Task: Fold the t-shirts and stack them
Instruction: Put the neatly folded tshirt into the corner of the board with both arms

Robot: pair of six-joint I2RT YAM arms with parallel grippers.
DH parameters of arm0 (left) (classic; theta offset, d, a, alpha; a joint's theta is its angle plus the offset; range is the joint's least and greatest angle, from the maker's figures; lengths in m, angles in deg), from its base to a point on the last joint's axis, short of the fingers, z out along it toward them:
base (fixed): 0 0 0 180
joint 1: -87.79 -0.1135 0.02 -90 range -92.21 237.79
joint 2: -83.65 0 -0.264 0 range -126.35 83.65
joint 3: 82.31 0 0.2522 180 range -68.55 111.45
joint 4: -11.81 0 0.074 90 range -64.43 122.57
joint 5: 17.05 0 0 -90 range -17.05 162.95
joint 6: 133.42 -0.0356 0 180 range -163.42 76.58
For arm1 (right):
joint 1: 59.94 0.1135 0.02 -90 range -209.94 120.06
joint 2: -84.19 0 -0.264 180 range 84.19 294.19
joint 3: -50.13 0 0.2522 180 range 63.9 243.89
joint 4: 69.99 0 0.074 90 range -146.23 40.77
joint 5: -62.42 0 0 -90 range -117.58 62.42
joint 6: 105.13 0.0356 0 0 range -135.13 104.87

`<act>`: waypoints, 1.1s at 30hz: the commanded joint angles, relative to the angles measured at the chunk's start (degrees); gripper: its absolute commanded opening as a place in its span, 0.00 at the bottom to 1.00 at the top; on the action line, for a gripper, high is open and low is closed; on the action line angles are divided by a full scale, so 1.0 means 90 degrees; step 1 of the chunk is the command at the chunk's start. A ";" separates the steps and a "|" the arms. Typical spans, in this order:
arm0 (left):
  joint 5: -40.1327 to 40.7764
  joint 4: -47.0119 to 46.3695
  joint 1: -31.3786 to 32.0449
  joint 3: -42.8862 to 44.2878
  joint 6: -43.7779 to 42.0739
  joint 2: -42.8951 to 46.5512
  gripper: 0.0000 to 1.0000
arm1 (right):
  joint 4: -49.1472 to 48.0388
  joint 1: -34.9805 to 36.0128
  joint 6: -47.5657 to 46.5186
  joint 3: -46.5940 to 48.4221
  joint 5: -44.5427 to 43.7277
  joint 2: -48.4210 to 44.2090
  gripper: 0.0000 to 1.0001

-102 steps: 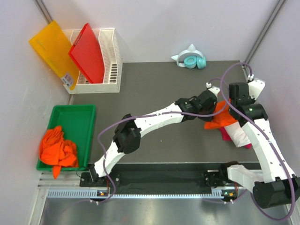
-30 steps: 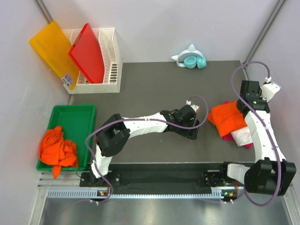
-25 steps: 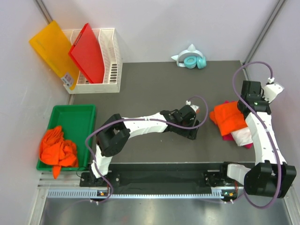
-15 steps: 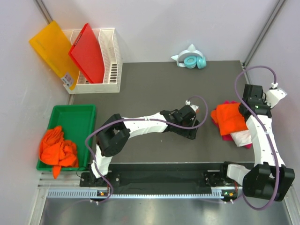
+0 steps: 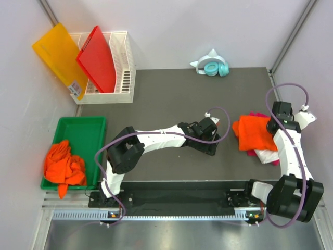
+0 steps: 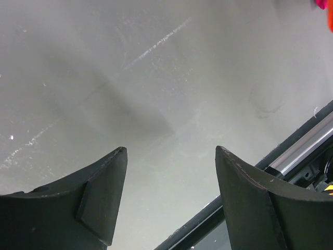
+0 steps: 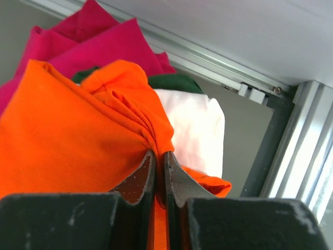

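Top external view: we saw a folded orange t-shirt (image 5: 253, 134) lying on top of a stack at the right side of the table (image 5: 171, 99). A white t-shirt (image 5: 268, 155) showed at the stack's near edge and a magenta t-shirt (image 5: 256, 114) at its far edge. The right gripper (image 5: 273, 127) was at the right-hand edge of the orange t-shirt. The left gripper (image 5: 210, 147) sat low over the bare middle of the table, apart from the stack. More crumpled orange t-shirts (image 5: 63, 165) lay in the green bin (image 5: 88, 125) at the left. A red board (image 5: 98, 58) stood in the white basket (image 5: 125, 62), a yellow board (image 5: 57, 52) leaned beside it, and teal headphones (image 5: 214, 67) rested at the far edge.

Right wrist view: we found the right gripper (image 7: 158, 156) clenched on a gathered fold of the orange t-shirt (image 7: 67, 140), with its two fingers nearly touching. The magenta t-shirt (image 7: 99, 44) lay beyond it and the white t-shirt (image 7: 195, 127) to the right. We could not identify the dark green patch (image 7: 174, 82) between them.

Left wrist view: we saw the left gripper (image 6: 171, 156) with its fingers spread and only grey table surface between them.
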 commanded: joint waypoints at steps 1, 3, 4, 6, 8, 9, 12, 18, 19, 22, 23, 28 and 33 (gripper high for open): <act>0.0056 0.0018 -0.0006 0.0076 -0.0031 0.0346 0.73 | 0.0297 -0.0085 0.0205 -0.0149 -0.0139 -0.0426 0.00; 0.0037 0.0028 -0.0006 0.0115 -0.0011 0.0307 0.73 | 0.0327 -0.0085 0.0244 -0.0120 -0.0256 -0.0495 0.00; 0.0027 0.0037 -0.0006 0.0125 -0.0011 0.0288 0.73 | 0.0424 -0.0095 0.0274 -0.0091 -0.0363 -0.0524 0.00; 0.0027 0.0066 -0.0006 0.0164 0.0018 0.0288 0.73 | 0.0531 -0.0192 0.0410 -0.0032 -0.0461 -0.0592 0.00; 0.0036 0.0125 -0.0006 0.0154 0.0008 0.0288 0.73 | 0.0551 -0.0270 0.0459 -0.0022 -0.0559 -0.0690 0.00; 0.0075 0.0174 0.0003 0.0164 0.0018 0.0288 0.73 | 0.0590 -0.0329 0.0517 -0.0013 -0.0637 -0.0700 0.00; 0.0134 0.0232 0.0003 0.0145 -0.0011 0.0327 0.73 | 0.0717 -0.0397 0.0664 0.0036 -0.0803 -0.0632 0.00; 0.0164 0.0272 -0.0006 0.0096 -0.0079 0.0434 0.73 | 0.1010 -0.0456 0.0860 0.0241 -0.0970 -0.0378 0.00; 0.0164 0.0272 -0.0006 0.0086 -0.0089 0.0425 0.73 | 0.1001 -0.0456 0.0840 0.0251 -0.0950 -0.0339 0.00; 0.0164 0.0262 -0.0006 0.0028 -0.0089 0.0444 0.73 | 0.1020 -0.0476 0.0831 0.0251 -0.0824 -0.0202 0.07; 0.0164 0.0233 -0.0006 0.0008 -0.0089 0.0454 0.73 | 0.1011 -0.0476 0.0792 0.0242 -0.0784 -0.0183 0.10; 0.0144 0.0203 -0.0006 -0.0041 -0.0089 0.0483 0.73 | 0.0864 -0.0476 0.0743 0.0173 -0.0735 -0.0319 0.32; 0.0047 0.0145 -0.0006 -0.0070 -0.0089 0.0483 0.74 | 0.0592 -0.0476 0.0509 0.0358 -0.0560 -0.0573 0.50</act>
